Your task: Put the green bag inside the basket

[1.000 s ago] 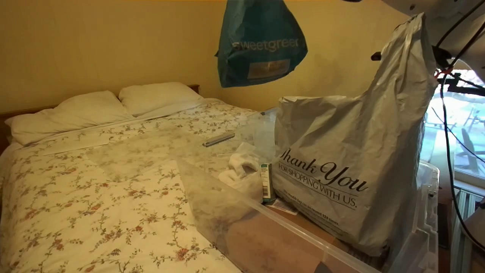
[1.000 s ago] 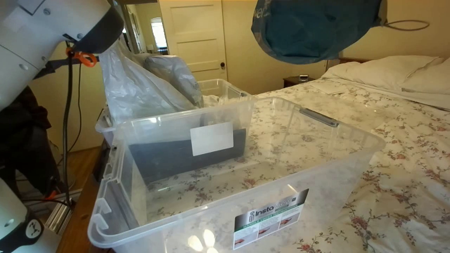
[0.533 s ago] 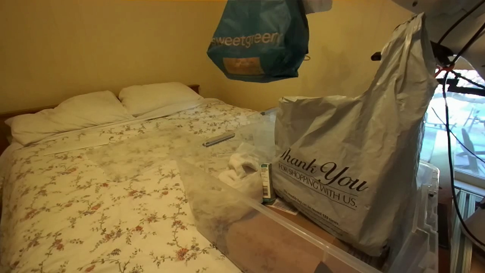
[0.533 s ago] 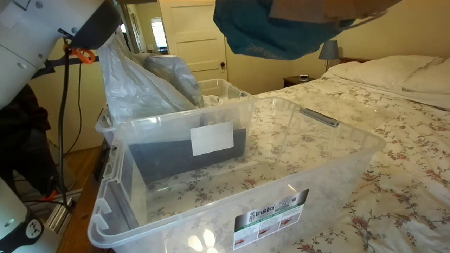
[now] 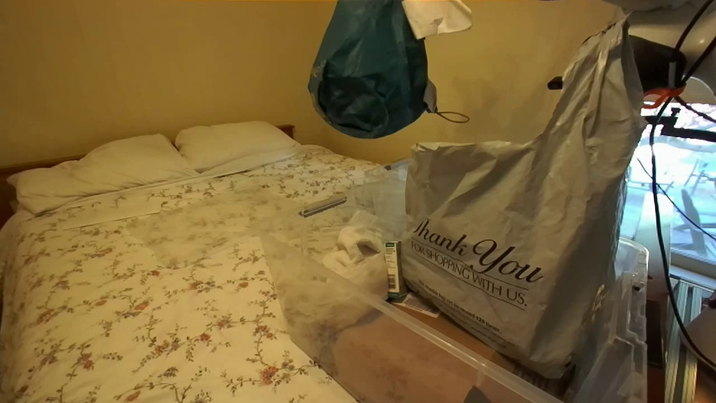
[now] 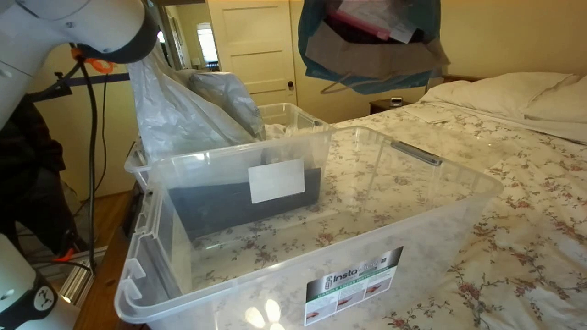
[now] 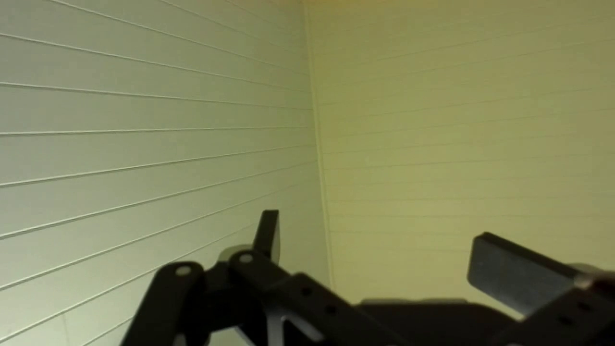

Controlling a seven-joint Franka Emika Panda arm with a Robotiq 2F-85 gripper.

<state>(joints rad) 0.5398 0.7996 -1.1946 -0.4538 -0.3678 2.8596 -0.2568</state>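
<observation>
pincer (image 7: pixel 374 245): spread wide in the wrist view, nothing seen in the gap, a panelled wall (image 7: pixel 144 158) beyond.
labelled clear bin (image 6: pixel 424 247): nearest in an exterior view, perhaps the goal; its rim could catch a sagging load lowered off-centre.
arm (image 6: pixel 91 32): to the side of that bin, with a slack black cable (image 6: pixel 93 137) that might snag if it dips.
green bag (image 5: pixel 366 73): high in the air in both exterior views, apart from the bins; its top and whatever bears it are out of frame, and which bin, if either, lies under it I cannot tell. With nothing seen pinched, it probably hangs by its handles, so tipping the pincer early could let them slip and drop it wide.
brown paper (image 6: pixel 362 57): shows with a white slip (image 6: pixel 406 32) inside the bag's teal edges; a hard tilt could tip such contents out.
second clear bin (image 5: pixel 632 291): could be the goal as well; a grey "Thank You" bag (image 5: pixel 492 224) stands in it, so a load released here may ride up on it and topple over the rim.
bed (image 5: pixel 224 313): likely landing place for a missed drop.
</observation>
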